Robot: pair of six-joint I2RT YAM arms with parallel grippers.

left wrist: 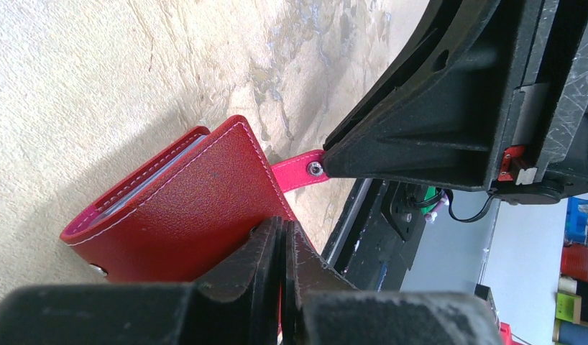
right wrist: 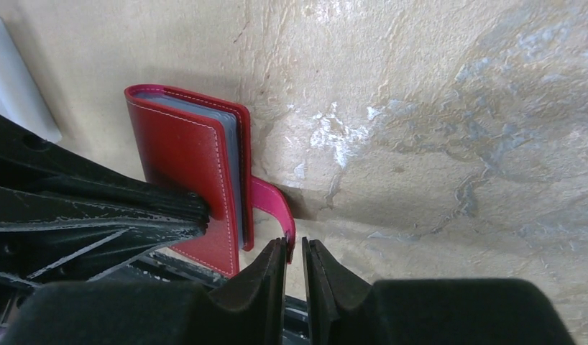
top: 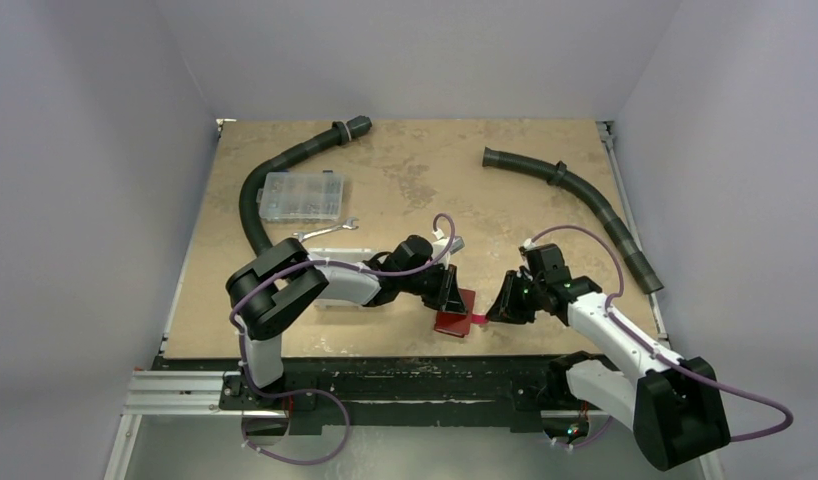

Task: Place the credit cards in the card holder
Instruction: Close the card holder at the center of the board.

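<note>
Holder [top: 455, 318] at the near edge of the desk [top: 435, 170], its covers close together with grey leaves showing between them. Left fingers [left wrist: 266, 251] are pressed together on one cover's edge. Right fingers [right wrist: 266, 269] stand nearly together at the end of the pink tab [right wrist: 266, 201]; whether they grip it cannot be told. The holder looks light, thin and pliant: covers likely flex, the smooth face may slip, the tab flops. Best holds appear to be a cover's free edge and the tab near its snap.

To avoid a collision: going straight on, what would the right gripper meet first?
The pink snap tab of the card holder, seemingly just at the right gripper tips; depth is unclear.
</note>
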